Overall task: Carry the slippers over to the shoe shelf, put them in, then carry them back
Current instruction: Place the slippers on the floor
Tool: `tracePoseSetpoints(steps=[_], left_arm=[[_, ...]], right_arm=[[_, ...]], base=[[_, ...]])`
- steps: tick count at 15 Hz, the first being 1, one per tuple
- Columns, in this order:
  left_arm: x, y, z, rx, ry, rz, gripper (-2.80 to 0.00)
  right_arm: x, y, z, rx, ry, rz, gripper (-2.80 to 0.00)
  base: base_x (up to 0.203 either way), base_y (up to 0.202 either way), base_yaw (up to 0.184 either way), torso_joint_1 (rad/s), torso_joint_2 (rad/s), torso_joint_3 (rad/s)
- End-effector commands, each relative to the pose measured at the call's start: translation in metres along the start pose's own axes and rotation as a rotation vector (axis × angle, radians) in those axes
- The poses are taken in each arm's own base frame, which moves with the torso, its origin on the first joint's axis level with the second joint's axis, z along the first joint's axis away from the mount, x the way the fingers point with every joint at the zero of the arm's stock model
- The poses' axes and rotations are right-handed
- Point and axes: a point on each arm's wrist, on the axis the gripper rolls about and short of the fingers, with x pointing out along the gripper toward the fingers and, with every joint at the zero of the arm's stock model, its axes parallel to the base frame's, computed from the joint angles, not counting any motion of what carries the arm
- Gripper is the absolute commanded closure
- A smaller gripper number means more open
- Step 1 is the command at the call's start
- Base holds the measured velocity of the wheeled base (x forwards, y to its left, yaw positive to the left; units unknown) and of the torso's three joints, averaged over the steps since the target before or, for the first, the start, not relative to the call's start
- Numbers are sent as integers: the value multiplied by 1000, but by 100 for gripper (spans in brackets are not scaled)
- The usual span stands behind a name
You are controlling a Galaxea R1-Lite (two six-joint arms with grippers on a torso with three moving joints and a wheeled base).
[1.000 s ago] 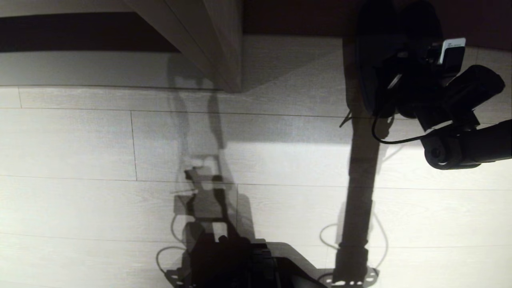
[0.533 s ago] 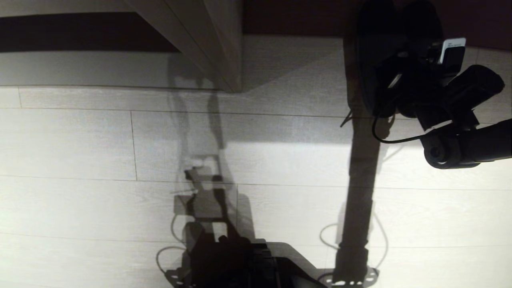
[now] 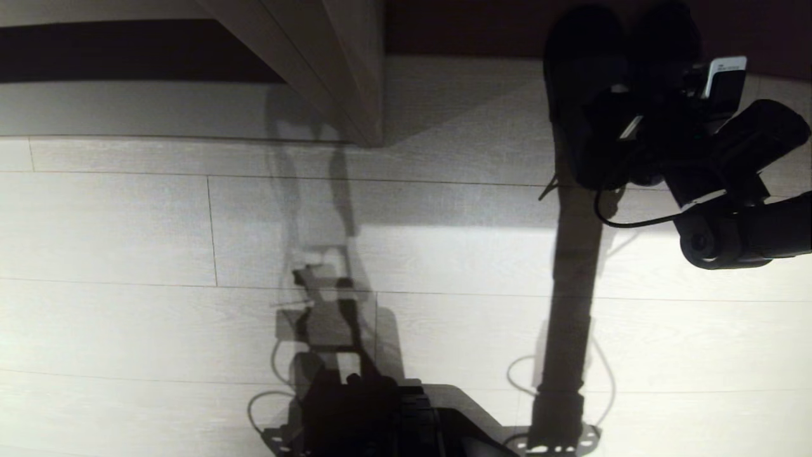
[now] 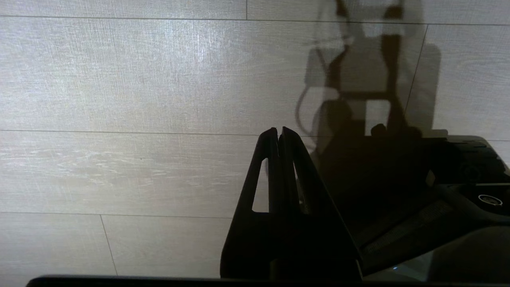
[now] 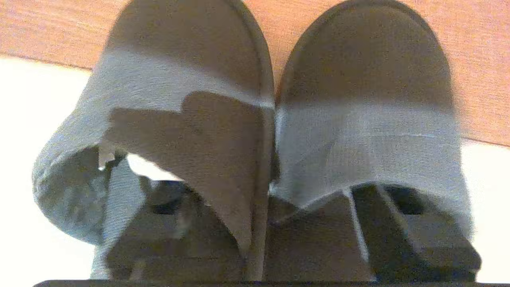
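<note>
The two black slippers [image 3: 583, 82] lie side by side on the floor to the right of the shoe shelf [image 3: 457, 95], toes toward the dark brown strip. In the right wrist view the slippers [image 5: 191, 79] fill the picture. My right gripper [image 5: 275, 199] is open at their heel ends, one finger [image 5: 398, 215] inside each slipper and their adjoining sides loose between them. In the head view that gripper [image 3: 634, 127] is mostly hidden against the slippers. My left gripper [image 4: 278, 129] is shut and empty, parked over the floor.
The shelf's upright side [image 3: 355, 70] stands left of the slippers, with a bay [image 3: 127, 108] beyond it. Pale plank floor [image 3: 444, 266] runs in front of the shelf. My base [image 3: 380, 419] shows at the bottom edge. A cable [image 3: 628, 219] hangs below the right wrist.
My right gripper's fingers have spread apart. The left slipper has dropped slightly to the left, away from its mate. The right wrist has risen a little.
</note>
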Motion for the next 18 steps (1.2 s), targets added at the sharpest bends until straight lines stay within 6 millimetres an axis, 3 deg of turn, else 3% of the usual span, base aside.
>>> tracePoseSetpoints(steps=[1,6,10,18], left_arm=[[0,0,0,0,1,0,0],[0,0,0,0,1,0,0],[0,0,0,-1,-1,0,0],[0,0,0,1,1,0,0]], right_arm=[[-3,-1,11,-4,-15,0,-280],[-11,-1,15,-6,5,24,-280],[-20,2,-1,-53,61,41,-280],[-24,3,-11,-128,175,52,-280]], base=[[0,0,0,0,0,0],[0,0,0,0,0,0],[0,0,0,0,0,0],[0,0,0,0,0,0]])
